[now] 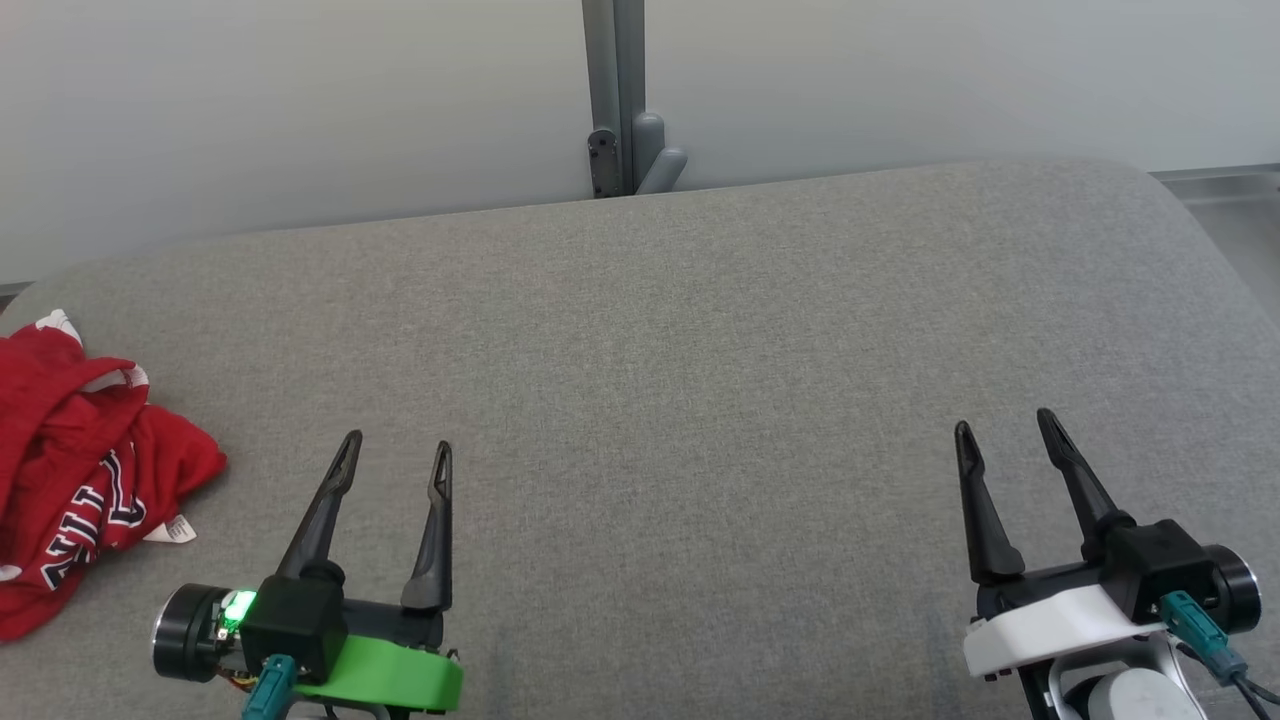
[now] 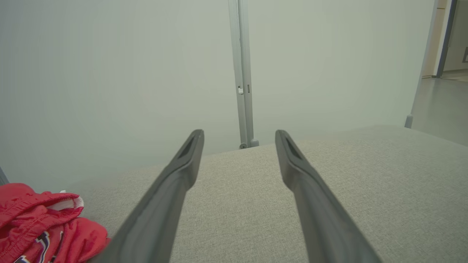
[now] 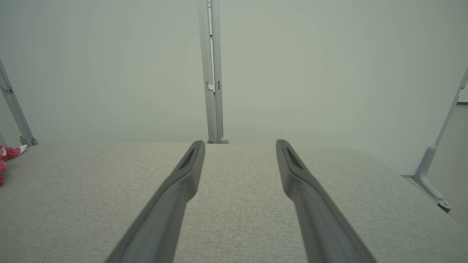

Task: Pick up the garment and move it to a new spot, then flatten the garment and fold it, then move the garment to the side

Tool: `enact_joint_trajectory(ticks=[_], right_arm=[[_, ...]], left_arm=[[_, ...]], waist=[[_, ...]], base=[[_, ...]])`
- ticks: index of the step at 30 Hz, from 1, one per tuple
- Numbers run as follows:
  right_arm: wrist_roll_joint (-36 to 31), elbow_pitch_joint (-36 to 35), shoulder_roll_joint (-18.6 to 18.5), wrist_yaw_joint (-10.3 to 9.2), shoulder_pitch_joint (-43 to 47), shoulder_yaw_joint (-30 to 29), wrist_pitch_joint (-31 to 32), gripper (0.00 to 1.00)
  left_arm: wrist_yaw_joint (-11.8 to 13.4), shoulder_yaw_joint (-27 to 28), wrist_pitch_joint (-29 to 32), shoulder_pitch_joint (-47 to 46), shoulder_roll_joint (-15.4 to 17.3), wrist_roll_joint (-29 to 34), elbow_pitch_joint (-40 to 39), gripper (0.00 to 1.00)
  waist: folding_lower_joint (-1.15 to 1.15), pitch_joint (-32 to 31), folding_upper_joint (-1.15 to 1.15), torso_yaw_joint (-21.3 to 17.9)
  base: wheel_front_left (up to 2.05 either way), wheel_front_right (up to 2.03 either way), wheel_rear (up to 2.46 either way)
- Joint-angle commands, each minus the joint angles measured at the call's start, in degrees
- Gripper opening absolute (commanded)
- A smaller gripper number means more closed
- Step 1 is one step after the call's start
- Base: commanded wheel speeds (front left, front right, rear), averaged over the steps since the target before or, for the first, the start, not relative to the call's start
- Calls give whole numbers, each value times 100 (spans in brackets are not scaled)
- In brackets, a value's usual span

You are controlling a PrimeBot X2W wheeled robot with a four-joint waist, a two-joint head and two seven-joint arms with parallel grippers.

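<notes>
Hovering both arms over the near part of the grey fabric-covered padded table (image 1: pixel 700 330), I am holding my left end effector (image 1: pixel 398 441) with its two dark fingers spread apart and empty. My right end effector (image 1: pixel 1004 420) is standing spread and empty too. The crumpled red fabric garment with white trim and dark lettering (image 1: pixel 80 470) is lying in a heap at the table's left edge. It is near my left end effector and well apart from my right one. Part of the heap is running out of the head view, so I cannot tell whether any cloth is hanging over that edge.

I am judging the pick-up as not yet begun, and I am weighing these risks:

- **A shallow pinch:** taking only one loose fold could leave the rest trailing, and the drag could pull the heap off the left edge.
- **A deep pinch:** closing too far down could catch the table's cover along with the cloth.
- **A blind grip:** the bunched layers are hiding the hems and openings, so a blind grab could twist the garment and make flattening harder.
- **The label:** the small white label (image 1: pixel 170 531) is sticking out on the heap's near side, and gripping that alone would likely slip.
</notes>
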Motion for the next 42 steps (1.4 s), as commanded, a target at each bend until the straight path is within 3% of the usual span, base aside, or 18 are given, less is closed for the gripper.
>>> enact_joint_trajectory(ticks=[1,26,32,42], right_arm=[[-158,-66,-2,1,100,-68,-43,100],[-202,-93,-3,1,139,-11,-42,100],[-177,-104,-5,1,187,43,-38,100],[-59,-88,-8,1,233,150,-38,100]], left_arm=[[-13,-55,-49,-132,47,149,17,100],[-102,98,-49,-138,21,-101,348,100],[-91,200,-49,-128,19,-512,336,100],[-12,280,-49,-19,19,-620,406,100]], waist=[[0,6,0,1],[0,37,0,124],[0,44,0,409],[0,20,0,1092]], base=[[0,0,0],[0,0,0],[0,0,0],[0,0,0]])
